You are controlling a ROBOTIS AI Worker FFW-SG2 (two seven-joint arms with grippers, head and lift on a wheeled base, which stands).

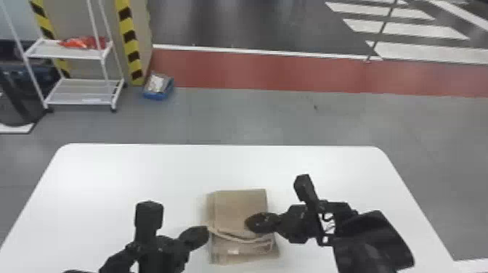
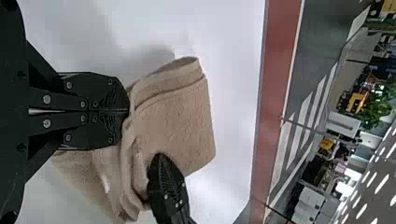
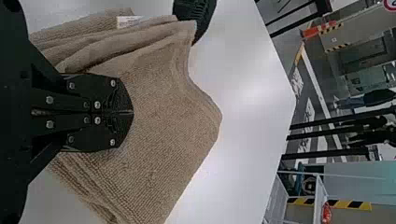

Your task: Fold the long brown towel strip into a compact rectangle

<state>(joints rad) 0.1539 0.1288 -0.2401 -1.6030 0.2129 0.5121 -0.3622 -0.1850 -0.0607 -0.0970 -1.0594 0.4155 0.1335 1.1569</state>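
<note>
Letting go unevenly would be the likeliest trouble: the left gripper [image 2: 128, 111], drawn narrow with the edge of the brown towel [image 1: 239, 207] at its tips, seems to hold one end of the raised fold [image 1: 238, 238], and a lopsided release could leave that skewed. The right gripper [image 3: 132, 112] is narrow too, its fingers pressed together over the cloth; should it have caught more than one layer, lifting would probably drag the stack out of square. The towel is already folded into a stack, midway between the side edges of the bench [image 1: 127, 174] and well short of its far corners, with lower layers poking out unevenly. Whether cloth is pinched in the right gripper I cannot tell. The bench's near edge is cut off, the layers under the fold are hidden, and the white label [image 3: 128, 21] is too small to make out.
</note>
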